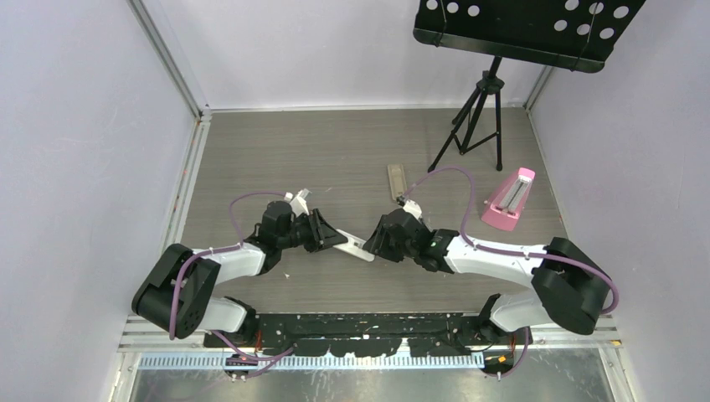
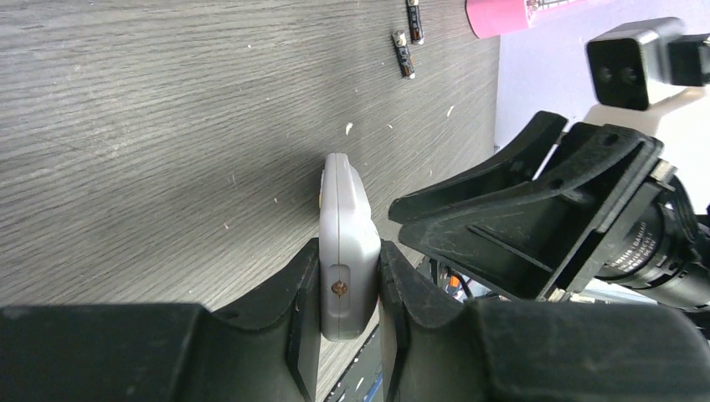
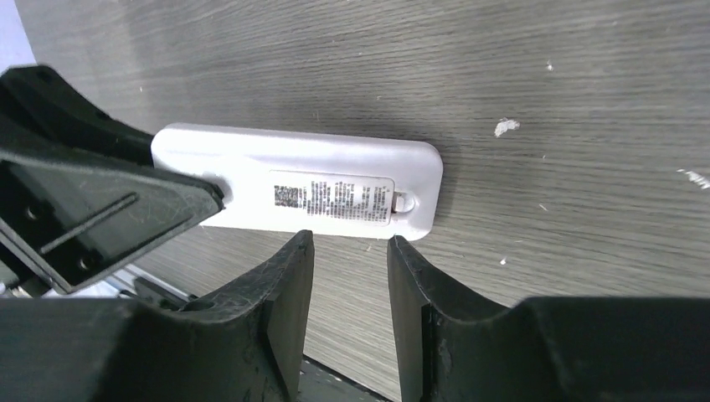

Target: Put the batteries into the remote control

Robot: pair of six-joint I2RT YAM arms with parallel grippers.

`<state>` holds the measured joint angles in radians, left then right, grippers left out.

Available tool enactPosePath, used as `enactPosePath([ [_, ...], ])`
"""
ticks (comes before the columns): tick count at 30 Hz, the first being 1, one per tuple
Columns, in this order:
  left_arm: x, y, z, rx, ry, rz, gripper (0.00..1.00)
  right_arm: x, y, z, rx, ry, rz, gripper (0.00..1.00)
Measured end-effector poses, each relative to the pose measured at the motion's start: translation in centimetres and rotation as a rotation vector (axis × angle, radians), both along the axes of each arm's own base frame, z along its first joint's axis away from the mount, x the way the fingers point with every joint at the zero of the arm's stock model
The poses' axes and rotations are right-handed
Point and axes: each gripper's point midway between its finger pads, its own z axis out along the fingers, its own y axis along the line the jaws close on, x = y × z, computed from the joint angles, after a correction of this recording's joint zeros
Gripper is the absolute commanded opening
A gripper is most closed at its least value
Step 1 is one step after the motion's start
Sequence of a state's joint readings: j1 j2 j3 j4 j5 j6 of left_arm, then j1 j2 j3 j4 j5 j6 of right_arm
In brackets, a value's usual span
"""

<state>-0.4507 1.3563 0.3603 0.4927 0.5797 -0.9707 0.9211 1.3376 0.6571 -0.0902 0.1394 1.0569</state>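
My left gripper is shut on the edges of a white bar, the remote control, that carries a small printed label and is held just above the table. My right gripper faces it from the right, open and with nothing between its fingers, its tips just short of the bar's labelled face. A tan-beige slim bar lies on the table beyond both grippers. Two batteries, dark with metal ends, lie farther back in the left wrist view.
A pink wedge-shaped object lies at the right of the table. A black music stand stands at the back right. White walls close the table in on three sides.
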Motion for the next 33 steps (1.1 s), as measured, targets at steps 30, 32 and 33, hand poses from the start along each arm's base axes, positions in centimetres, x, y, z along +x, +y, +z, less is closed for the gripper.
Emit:
enactPosePath([
  [30,0.0,0.2,-0.2,-0.002,-0.001,0.014,0.00,1.2,0.0,-2.8,0.041,0.067,-0.145,0.35],
  [32,0.0,0.2,-0.2,-0.002,-0.001,0.014,0.00,1.2,0.0,-2.8,0.041,0.066,-0.144,0.34],
  [33,0.0,0.1,-0.2,-0.002,-0.001,0.014,0.00,1.2,0.0,-2.8,0.039,0.066,-0.144,0.34],
])
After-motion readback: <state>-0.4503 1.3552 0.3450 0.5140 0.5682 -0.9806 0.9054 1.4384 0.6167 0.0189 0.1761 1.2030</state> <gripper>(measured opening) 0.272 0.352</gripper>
